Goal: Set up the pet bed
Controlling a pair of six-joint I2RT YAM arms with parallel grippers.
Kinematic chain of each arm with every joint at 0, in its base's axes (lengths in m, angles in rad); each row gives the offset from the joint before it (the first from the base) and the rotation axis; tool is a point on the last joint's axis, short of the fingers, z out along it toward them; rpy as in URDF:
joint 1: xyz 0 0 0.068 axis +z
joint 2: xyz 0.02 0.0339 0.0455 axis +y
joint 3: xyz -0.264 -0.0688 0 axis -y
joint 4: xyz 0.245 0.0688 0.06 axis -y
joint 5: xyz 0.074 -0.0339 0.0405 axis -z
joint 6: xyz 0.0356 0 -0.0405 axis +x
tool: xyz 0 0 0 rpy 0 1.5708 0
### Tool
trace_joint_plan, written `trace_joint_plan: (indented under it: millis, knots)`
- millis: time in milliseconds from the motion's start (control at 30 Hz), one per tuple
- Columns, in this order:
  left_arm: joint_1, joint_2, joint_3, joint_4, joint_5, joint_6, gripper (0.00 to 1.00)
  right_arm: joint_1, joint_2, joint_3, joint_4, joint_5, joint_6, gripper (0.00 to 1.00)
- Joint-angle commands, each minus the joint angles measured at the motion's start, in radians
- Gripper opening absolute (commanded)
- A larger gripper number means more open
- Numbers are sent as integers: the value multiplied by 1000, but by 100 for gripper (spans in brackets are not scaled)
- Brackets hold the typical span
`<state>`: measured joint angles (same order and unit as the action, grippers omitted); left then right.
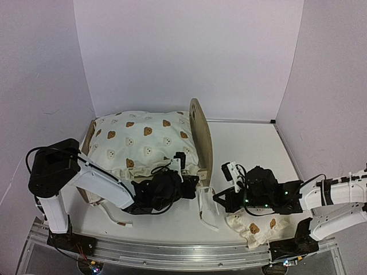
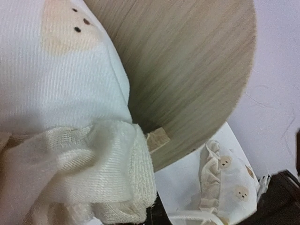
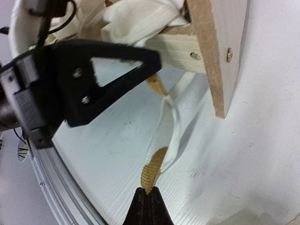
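Centre-left in the overhead view, the light-wood pet bed (image 1: 202, 136) with rounded headboard carries a cream bear-print cushion (image 1: 143, 143). The left gripper (image 1: 184, 182) sits at the cushion's lower-right corner, its jaws nearly shut. The right gripper (image 3: 147, 204) is pinched on a tan-tipped cream tie (image 3: 174, 136). The frame looks light and rigid, best gripped by headboard edge or side rail.

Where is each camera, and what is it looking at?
Top: high behind, looking down at the pet bed; left arm and right arm show.
Left wrist: pressed near the cushion, facing the headboard; no fingers show.
Right wrist: low over the table, facing the tie pinched by the right tool.
Both wrist views share the headboard.
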<state>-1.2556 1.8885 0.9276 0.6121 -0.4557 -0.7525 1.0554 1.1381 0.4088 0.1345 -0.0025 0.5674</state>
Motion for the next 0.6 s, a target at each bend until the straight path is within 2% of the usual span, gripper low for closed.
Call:
trace_joint_plan:
  millis: [0, 267, 467, 567]
  knots:
    - [1, -104, -80, 141, 129, 86, 0, -62, 65, 116, -3, -13, -79, 0]
    - [2, -123, -155, 215, 257, 119, 0, -65, 288, 310, -20, -6, -281, 0]
    - [11, -145, -175, 218, 285, 150, 0, -78, 351, 355, -53, 40, -372, 0]
    - [17, -157, -181, 218, 299, 166, 0, -81, 372, 368, -61, 49, -469, 0]
